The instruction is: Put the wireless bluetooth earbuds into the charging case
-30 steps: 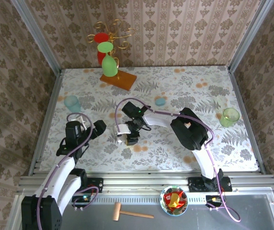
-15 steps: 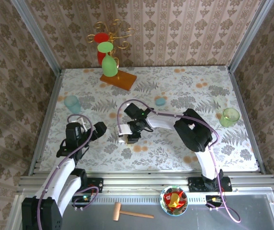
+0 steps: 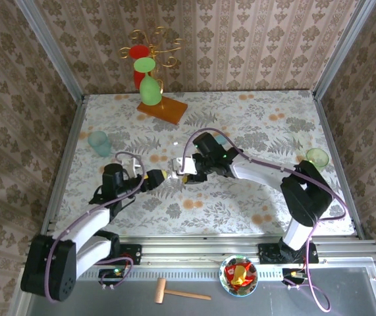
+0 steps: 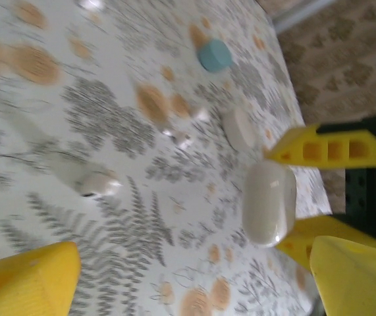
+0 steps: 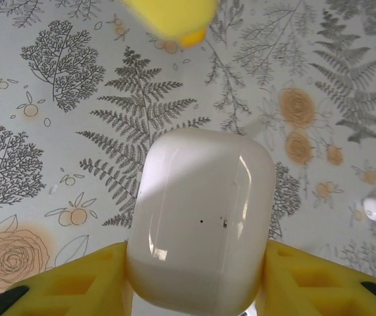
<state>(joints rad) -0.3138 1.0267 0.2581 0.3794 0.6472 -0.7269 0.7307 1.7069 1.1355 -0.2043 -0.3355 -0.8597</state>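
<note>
A white pebble-like charging case (image 5: pixel 199 253) sits closed between the yellow fingers of my right gripper (image 5: pixel 197 289), just above the floral table. In the top view the right gripper (image 3: pixel 182 168) holds the case (image 3: pixel 177 166) near the table's middle. My left gripper (image 3: pixel 156 178) is just left of it and is open, with nothing between its fingers (image 4: pixel 33 280). In the left wrist view the case (image 4: pixel 268 203) lies ahead on the right. A white earbud (image 4: pixel 99 184) lies on the table ahead on the left. Another white earbud (image 5: pixel 375 209) lies to the case's left. A pale blue piece (image 4: pixel 214 54) rests farther off.
A gold rack with green and red glasses (image 3: pixel 149 89) stands at the back. A pale blue cup (image 3: pixel 98 141) is at the left and a green cup (image 3: pixel 317 157) at the right. A small white oval piece (image 4: pixel 238 128) lies beyond the case. A candy bowl (image 3: pixel 238 274) and a hammer (image 3: pixel 181 293) sit in front of the rail.
My right gripper has carried the case back and to the right. My left gripper has reached right toward it and now sits close beside the case.
</note>
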